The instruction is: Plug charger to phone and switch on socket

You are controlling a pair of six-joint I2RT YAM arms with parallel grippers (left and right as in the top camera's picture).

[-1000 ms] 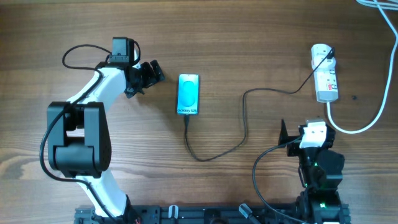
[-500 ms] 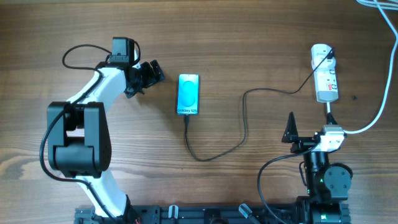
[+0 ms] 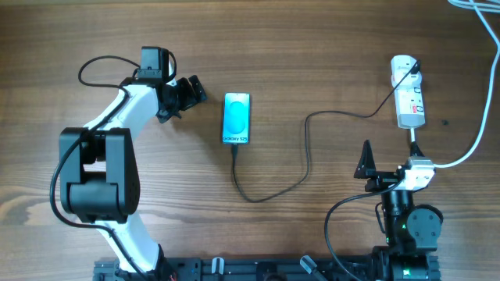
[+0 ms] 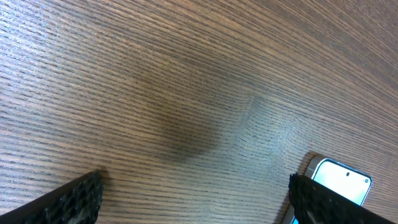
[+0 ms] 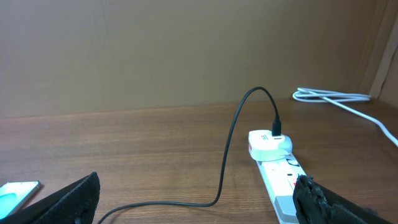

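Right now my left gripper (image 3: 186,97) sits just left of the phone (image 3: 237,119), close to it but not touching, with its jaws spread wide and nothing between them. On the left wrist view I see both fingers (image 4: 68,199) at the bottom corners over bare table (image 4: 186,93), and a corner of the phone (image 4: 339,180) shows by the right finger.

The phone lies flat near the middle of the table, screen up and lit teal. The charger (image 3: 306,148) meets its near edge, loops towards me, then climbs and bends right to the socket (image 3: 408,101). I cannot tell whether the tip is fully seated in the phone.

My right gripper (image 3: 388,165) is near the front edge on the right, below the socket and apart from it. Its jaws are also wide open and hold nothing. On the right wrist view the socket (image 5: 280,177) lies just ahead and to the right, with a white adapter (image 5: 269,143) at its far end and the charger (image 5: 230,149) arching out of it. The phone (image 5: 15,193) shows at the far left edge. I cannot read the switch position. A white cable (image 3: 469,148) curves off the socket's near end and runs away to the far right.
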